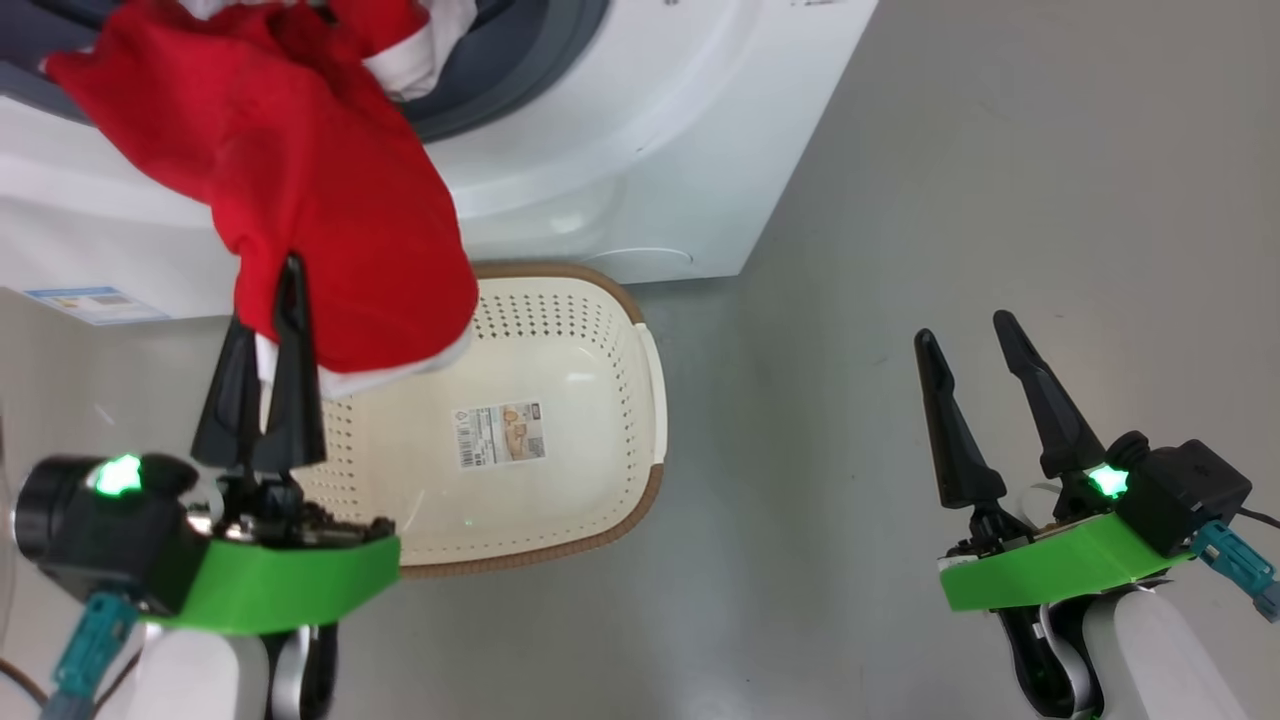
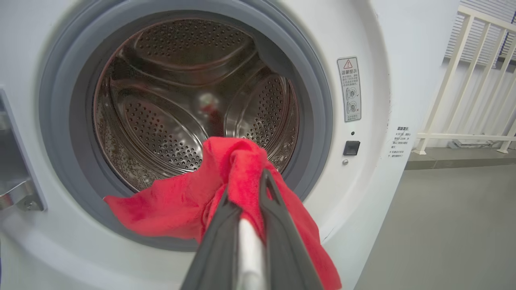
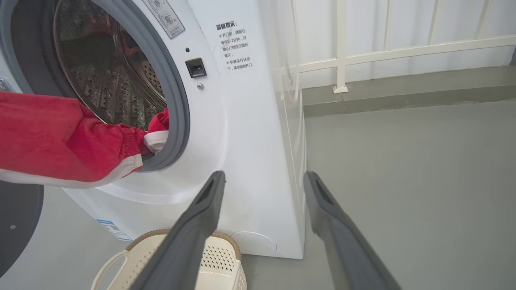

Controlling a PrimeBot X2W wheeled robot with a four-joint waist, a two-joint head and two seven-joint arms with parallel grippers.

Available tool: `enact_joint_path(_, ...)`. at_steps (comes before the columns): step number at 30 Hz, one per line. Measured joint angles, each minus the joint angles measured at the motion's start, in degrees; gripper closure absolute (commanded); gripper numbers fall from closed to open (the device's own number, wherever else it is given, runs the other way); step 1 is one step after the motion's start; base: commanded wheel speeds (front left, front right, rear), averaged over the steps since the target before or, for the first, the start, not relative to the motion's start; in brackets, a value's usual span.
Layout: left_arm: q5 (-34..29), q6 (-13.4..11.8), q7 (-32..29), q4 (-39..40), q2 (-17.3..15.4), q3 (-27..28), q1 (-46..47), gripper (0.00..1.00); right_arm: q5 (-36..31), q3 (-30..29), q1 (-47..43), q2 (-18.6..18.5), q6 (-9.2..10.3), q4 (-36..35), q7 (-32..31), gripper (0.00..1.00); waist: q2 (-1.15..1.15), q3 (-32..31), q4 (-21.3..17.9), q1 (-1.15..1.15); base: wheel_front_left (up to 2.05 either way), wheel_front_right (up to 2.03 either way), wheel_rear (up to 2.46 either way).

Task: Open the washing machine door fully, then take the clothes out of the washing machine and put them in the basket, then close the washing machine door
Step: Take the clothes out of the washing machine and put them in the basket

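Observation:
The washing machine (image 1: 640, 150) stands open, and its steel drum (image 2: 181, 104) shows behind the grey rubber ring. The red clothes (image 1: 320, 200) trail from the drum mouth down to my left gripper (image 1: 270, 300), which is shut on the red fabric (image 2: 242, 169) above the basket's left side. A white cuff (image 3: 155, 141) still rests on the ring. The cream basket (image 1: 655, 400) sits on the floor before the machine and holds just its paper label. My right gripper (image 1: 965, 335) hovers open and empty over the floor to the right. In the right wrist view the washing machine door's black rim (image 3: 16, 225) shows at lower left.
A white railing (image 3: 363, 56) runs behind the machine on its right. Bare grey floor (image 1: 1000, 150) stretches to the right of the machine and basket. A blue label (image 1: 95, 303) sits low on the machine's front.

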State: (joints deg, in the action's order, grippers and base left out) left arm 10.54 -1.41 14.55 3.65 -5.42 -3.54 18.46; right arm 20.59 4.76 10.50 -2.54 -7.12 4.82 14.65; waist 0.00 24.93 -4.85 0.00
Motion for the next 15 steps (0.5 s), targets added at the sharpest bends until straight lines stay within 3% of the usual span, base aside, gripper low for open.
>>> enact_joint_path(7, 0.2, -0.1, 0.0, 0.7, 0.9, -0.6, -3.7, 1.0, 0.0, -0.1, -0.9, 0.0, 0.0, -0.6, 0.0, 0.0, 0.0, 0.0, 0.8, 0.0, 0.0, 0.0, 0.0)
enact_joint_path(15, 1.9, 0.2, 0.2, -8.1, 1.6, -1.0, -4.1, 1.0, 0.0, 0.2, -0.9, 0.0, 0.0, -1.1, 0.0, 0.0, 0.0, 2.1, 0.7, 0.0, 0.0, 0.0, 0.0)
